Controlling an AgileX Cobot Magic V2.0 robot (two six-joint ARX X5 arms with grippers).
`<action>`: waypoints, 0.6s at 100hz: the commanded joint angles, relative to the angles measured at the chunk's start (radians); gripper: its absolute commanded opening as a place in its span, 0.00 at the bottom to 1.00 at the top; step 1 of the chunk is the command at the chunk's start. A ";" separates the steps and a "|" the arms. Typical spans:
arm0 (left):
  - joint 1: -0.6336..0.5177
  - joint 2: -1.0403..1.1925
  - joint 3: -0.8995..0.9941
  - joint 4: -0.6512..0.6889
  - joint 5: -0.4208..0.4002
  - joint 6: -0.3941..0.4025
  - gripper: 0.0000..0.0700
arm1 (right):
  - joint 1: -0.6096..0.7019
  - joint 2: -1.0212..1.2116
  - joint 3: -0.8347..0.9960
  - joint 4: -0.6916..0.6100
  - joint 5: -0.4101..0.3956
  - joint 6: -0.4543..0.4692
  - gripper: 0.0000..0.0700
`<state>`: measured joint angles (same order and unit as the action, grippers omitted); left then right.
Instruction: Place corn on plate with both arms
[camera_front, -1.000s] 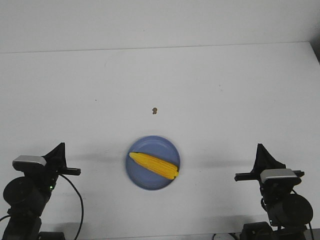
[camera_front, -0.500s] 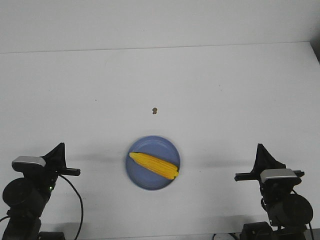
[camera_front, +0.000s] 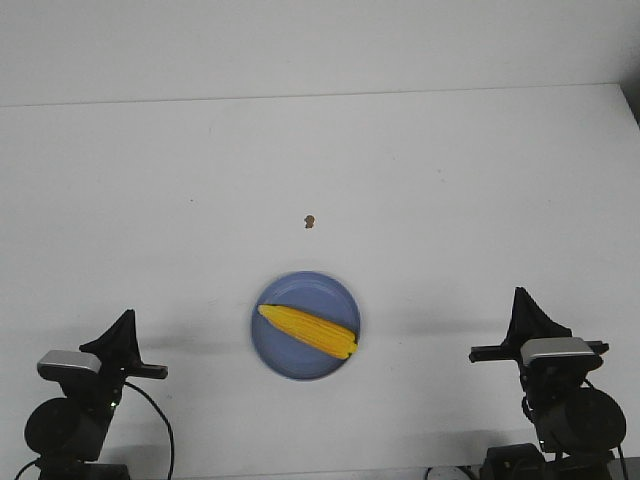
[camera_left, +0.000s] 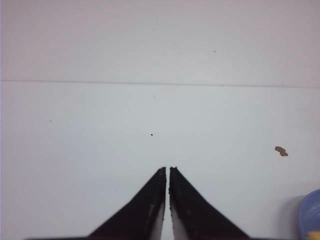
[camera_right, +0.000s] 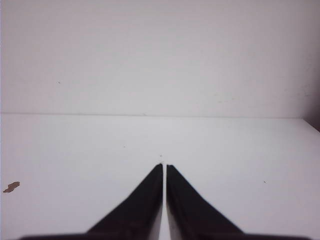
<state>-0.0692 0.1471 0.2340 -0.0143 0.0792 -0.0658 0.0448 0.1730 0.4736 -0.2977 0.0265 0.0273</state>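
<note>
- Front view: the corn lies wholly inside the plate, slanting across it with its pointed end toward the robot's left and farther from the robot, and its blunt end toward the right rim.
- The plate rests on the white tabletop, between the two arms and well apart from each.
- A small brown speck sits on the tabletop beyond the plate, clear of its rim.
- The left end effector points away from the robot at the near left, holding nothing; a grey camera block sits behind it.
- The right end effector stands at the near right, also empty, with its own grey camera block behind.
- Left wrist view: the left end effector has its two black fingers drawn together to a thin slit, nothing between them. The brown speck lies off to one side, and a sliver of the blue plate with a bit of yellow corn shows at the frame's corner.
- Right wrist view: the right end effector is likewise closed to a narrow slit and empty, over bare tabletop; the speck shows at the frame's edge.
</note>
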 joint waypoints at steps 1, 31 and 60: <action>0.001 -0.037 -0.021 0.017 -0.002 0.004 0.02 | 0.000 0.004 0.003 0.014 0.000 0.002 0.02; 0.002 -0.144 -0.105 0.028 -0.002 0.004 0.02 | 0.000 0.004 0.003 0.014 0.000 0.002 0.02; 0.002 -0.144 -0.185 0.160 -0.003 -0.001 0.02 | 0.000 0.004 0.003 0.014 0.000 0.002 0.02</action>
<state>-0.0681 0.0051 0.0624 0.1177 0.0769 -0.0658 0.0448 0.1734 0.4736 -0.2974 0.0265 0.0273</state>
